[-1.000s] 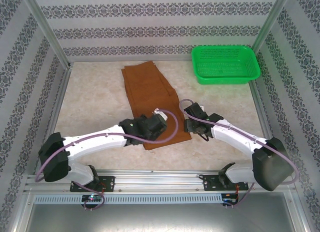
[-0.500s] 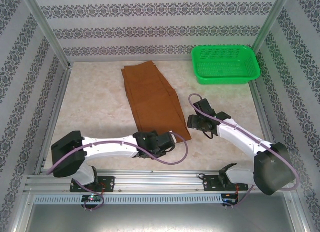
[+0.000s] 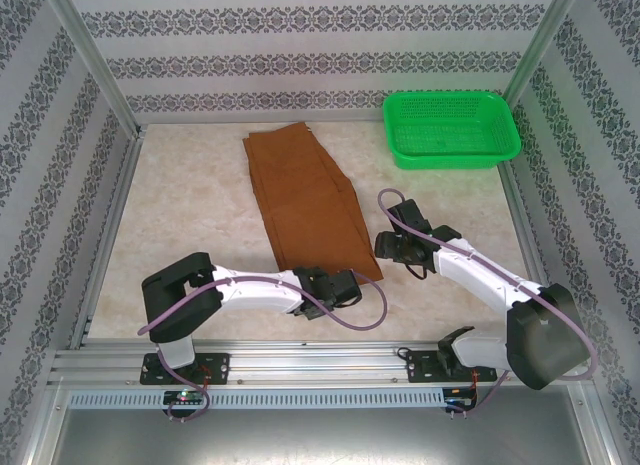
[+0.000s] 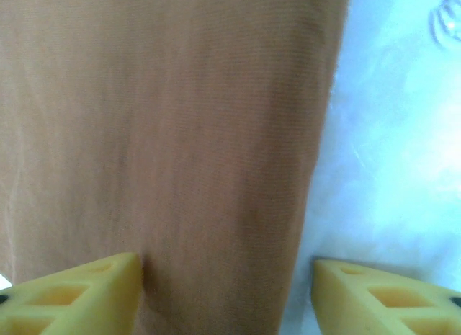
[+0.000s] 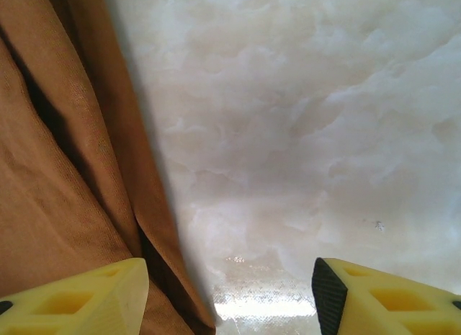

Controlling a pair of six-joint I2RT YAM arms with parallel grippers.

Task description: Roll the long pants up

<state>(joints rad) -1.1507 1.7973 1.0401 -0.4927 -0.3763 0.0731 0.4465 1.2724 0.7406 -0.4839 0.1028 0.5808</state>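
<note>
Straddling the long pants [image 3: 305,195] edge: left pincer [image 3: 348,285], low.

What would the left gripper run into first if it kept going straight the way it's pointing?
The pants. Brown cloth fills most of the gap between the open fingers of the left gripper, with bare table past the cloth's edge on one side. How close the cloth lies is hard to judge.
</note>
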